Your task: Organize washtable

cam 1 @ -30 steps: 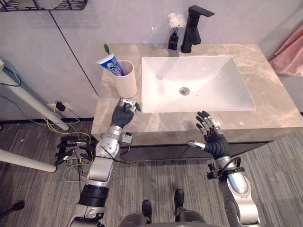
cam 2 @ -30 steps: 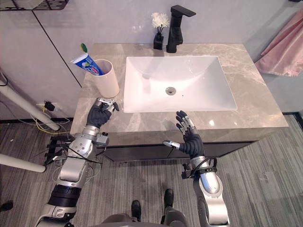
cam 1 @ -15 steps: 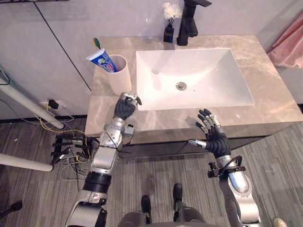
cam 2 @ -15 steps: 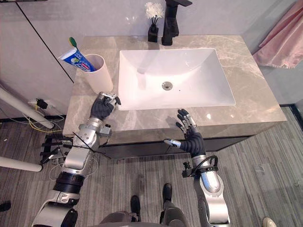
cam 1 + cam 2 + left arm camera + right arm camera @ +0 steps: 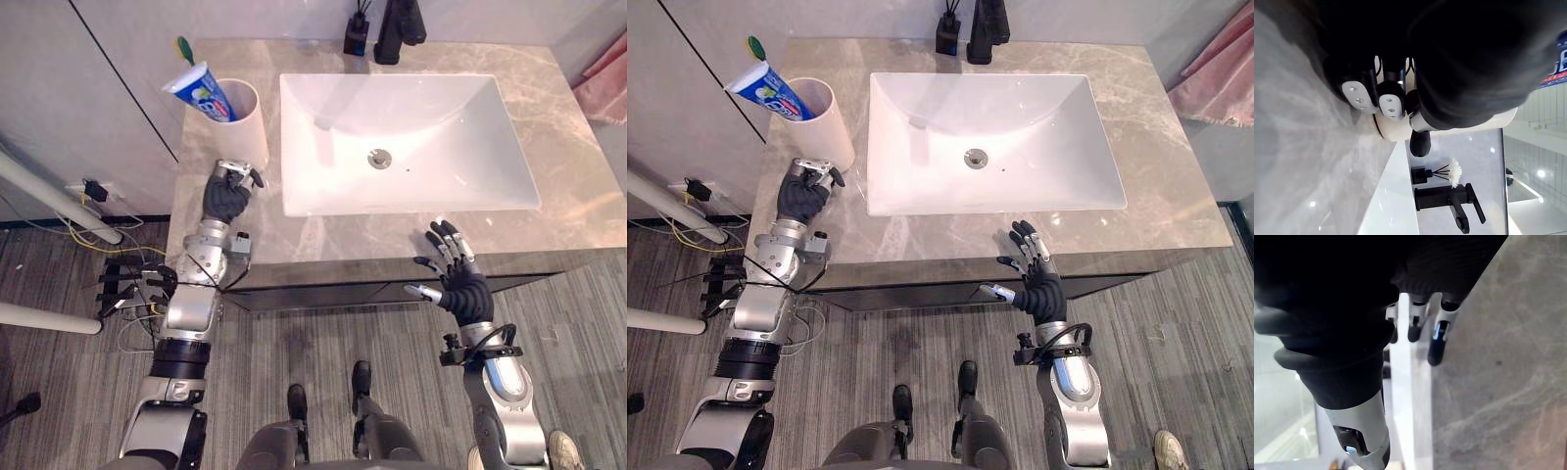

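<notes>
A cream cup stands at the left of the marble washtable, with a blue toothpaste tube and a green toothbrush leaning out of it. My left hand rests just in front of the cup with its fingers curled on nothing; the cup shows beyond them. My right hand hovers at the table's front edge, right of centre, open with fingers spread. The white sink lies between the hands.
A black faucet and a small black vase stand behind the sink. Pink cloth hangs at the far right. A grey wall panel rises left of the table, with cables on the floor below.
The whole picture has shifted, so the camera moved and now looks more steeply down. My left hand has moved forward, still by the cup, and my right hand stays near the front edge.
</notes>
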You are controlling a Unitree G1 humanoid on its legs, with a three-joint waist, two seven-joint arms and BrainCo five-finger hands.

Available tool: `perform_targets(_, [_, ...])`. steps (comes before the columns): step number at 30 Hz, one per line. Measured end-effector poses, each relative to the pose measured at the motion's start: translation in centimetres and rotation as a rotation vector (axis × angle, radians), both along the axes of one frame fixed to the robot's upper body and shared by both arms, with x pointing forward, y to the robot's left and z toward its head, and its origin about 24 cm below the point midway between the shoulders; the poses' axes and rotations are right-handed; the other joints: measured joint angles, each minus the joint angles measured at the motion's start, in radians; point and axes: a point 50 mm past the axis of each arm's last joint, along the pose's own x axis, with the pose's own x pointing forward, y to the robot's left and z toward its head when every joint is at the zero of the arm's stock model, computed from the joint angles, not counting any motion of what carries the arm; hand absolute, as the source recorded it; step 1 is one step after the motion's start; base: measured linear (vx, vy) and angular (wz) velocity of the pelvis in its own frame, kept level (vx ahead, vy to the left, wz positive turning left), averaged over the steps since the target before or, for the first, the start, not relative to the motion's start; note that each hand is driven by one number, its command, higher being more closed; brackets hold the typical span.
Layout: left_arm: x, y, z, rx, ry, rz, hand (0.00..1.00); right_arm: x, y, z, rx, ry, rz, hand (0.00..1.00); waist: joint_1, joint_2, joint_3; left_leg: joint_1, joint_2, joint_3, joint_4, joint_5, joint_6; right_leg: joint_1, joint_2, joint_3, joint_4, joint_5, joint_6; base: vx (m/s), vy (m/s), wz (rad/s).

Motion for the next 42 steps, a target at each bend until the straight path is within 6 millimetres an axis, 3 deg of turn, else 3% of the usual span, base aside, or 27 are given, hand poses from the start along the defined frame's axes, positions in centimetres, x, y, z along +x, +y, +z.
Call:
perform_targets(10, [0.5,1.0,2.3,0.043,-0.064,0.025,1.0,-0.2,0.0,0.9,-0.004,-0.057,-0.002,0.0,-0.001,0.0,0.04,-0.02,0.004,0.003,0.01,-0.001,-0.001,-0.014,0.002,0.0,0.0,0.003,-0.002,0.0,0.0,0.0])
perform_targets(19, [1.4,0.0,4.5,0.065,-0.118,0.003,1.0,-0.2,0.2,1.7,-0.008,-0.102,0.012,0.0,-0.002,-0.009,0.071,-0.044,0.005,0.013,0.024,-0.001,-0.001,-0.035,0.002,0.006,0.0,0.018,-0.002,0.0,-0.002,-0.02])
perform_targets(27, [3.1,-0.8,8.1,0.115,-0.166,-0.02,1.0,0.0,0.4,2.6,-0.012,-0.157,0.026,0.0,-0.003,-0.019,0.103,-0.075,0.008,0.025,0.033,0.0,0.0,-0.067,0.004,0.027,0.0,0.046,0.011,0.0,0.001,-0.04])
perform_targets(34, [4.2,1.3,12.1,0.194,-0.21,0.067,1.0,-0.3,0.6,3.4,-0.007,-0.206,0.04,0.0,-0.027,-0.029,0.131,-0.111,0.012,0.024,0.054,0.004,0.005,-0.095,0.007,0.028,0.0,0.065,0.012,0.02,-0.005,0.01])
perform_targets(39, [4.0,2.2,15.0,0.217,-0.276,0.093,1.0,-0.7,0.6,4.4,-0.016,-0.262,0.042,0.0,-0.028,-0.029,0.16,-0.143,0.016,0.027,0.068,0.004,0.006,-0.123,0.009,0.029,0.0,0.088,0.014,0.02,0.0,-0.02])
perform_targets(42, [4.1,2.7,15.4,0.225,-0.272,0.103,1.0,-0.7,0.5,4.5,-0.017,-0.269,0.047,0.0,-0.029,-0.029,0.163,-0.146,0.015,0.027,0.069,0.004,0.006,-0.126,0.009,0.029,0.0,0.088,0.014,0.03,-0.003,0.0])
